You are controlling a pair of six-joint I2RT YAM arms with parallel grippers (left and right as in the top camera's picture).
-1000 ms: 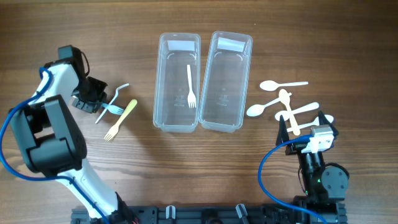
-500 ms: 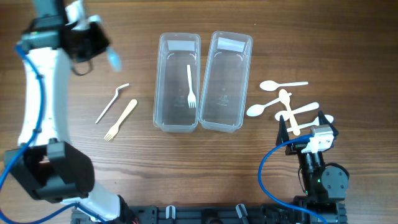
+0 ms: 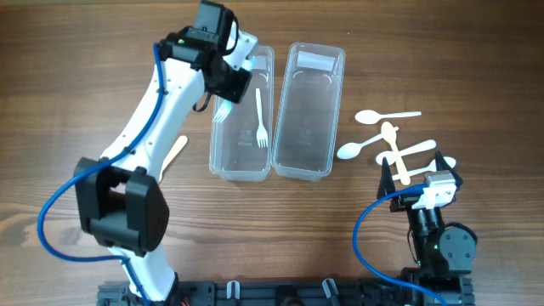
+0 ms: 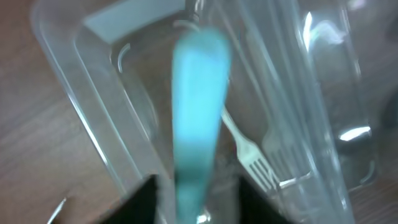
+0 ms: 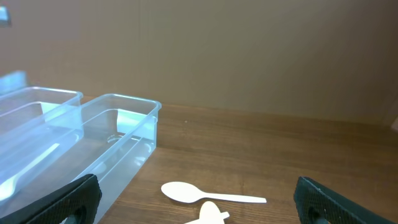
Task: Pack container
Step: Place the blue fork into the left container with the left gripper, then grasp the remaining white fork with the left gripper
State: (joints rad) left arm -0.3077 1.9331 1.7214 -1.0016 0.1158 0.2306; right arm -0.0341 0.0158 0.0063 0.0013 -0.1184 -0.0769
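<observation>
Wood-grain table (image 3: 102,51), plain brown wall (image 5: 249,50) behind, black rail (image 3: 280,293) at btm edge

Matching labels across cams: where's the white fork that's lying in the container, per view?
Overhead: white fork lies inside the left container, right of its middle.
Left wrist: fork right of centre, just beside the blurred blue fork.
Right wrist: probably the pale streak at lower left; too blurred to confirm.
Shared landmark: the left container's clear walls.

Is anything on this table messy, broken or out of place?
Nothing looks broken or spilled. The only untidy spot is the spoons, lying crossed over one another right of the right container, which holds nothing. A yellow fork also lies loose, left of the left container.
</observation>
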